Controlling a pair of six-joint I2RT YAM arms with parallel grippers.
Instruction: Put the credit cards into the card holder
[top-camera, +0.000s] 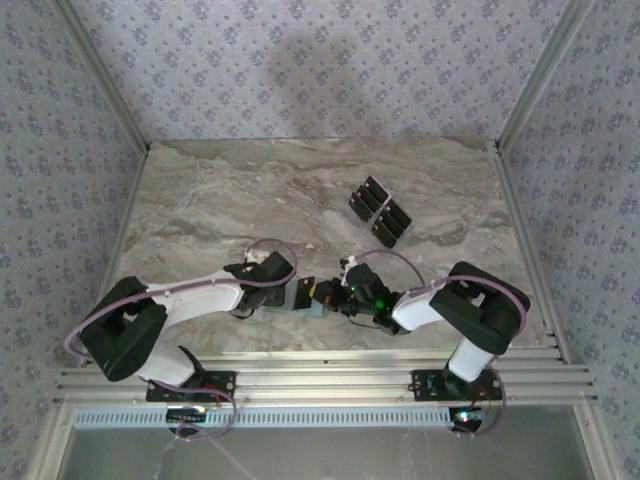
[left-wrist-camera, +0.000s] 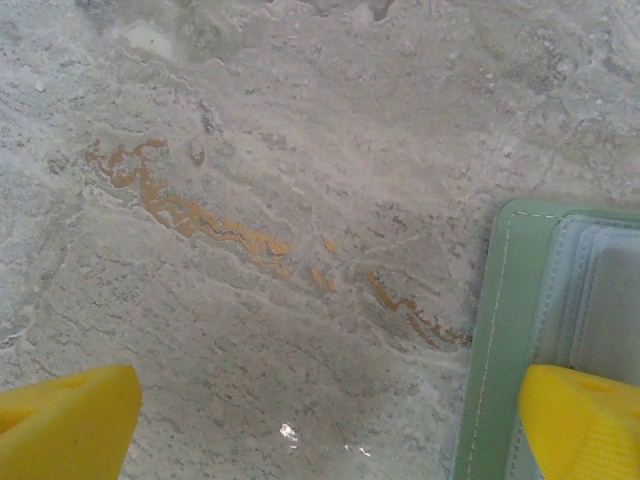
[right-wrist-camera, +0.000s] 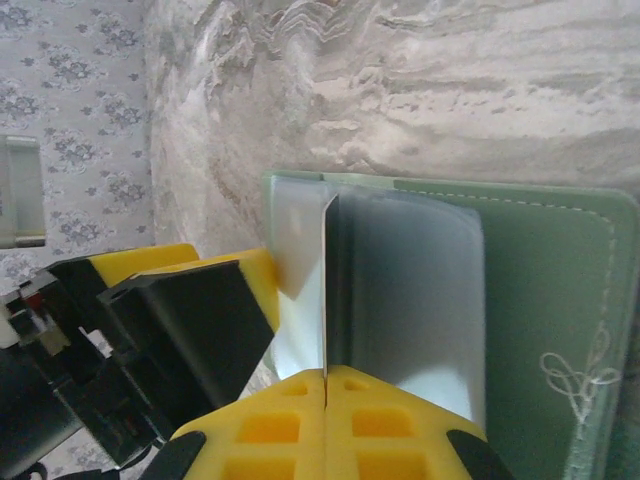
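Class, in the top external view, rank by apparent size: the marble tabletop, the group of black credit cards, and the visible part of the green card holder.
1. marble tabletop
2. credit cards, as a group
3. card holder, mostly hidden between the grippers, so its true size is unsure

— What's the desk (top-camera: 230, 190) like?

— A grey marbled stone-look top with pale swirling veins, boxed in by patterned wallpaper panels. The left wrist view picks up a rusty orange vein (left-wrist-camera: 200, 215) running slantwise across it.

— What lies on it?

— Toward the far right, a cluster of small black credit cards (top-camera: 380, 212), lying flat, side by side and touching or partly overlapping. I can't count them for certain.

— Anything nearer?

— The pale-green card holder (top-camera: 310, 297), near the front edge at the middle, well apart from the cards. It lies opened flat, its blue-grey inner pockets (left-wrist-camera: 590, 300) facing up, white stitching along the green border
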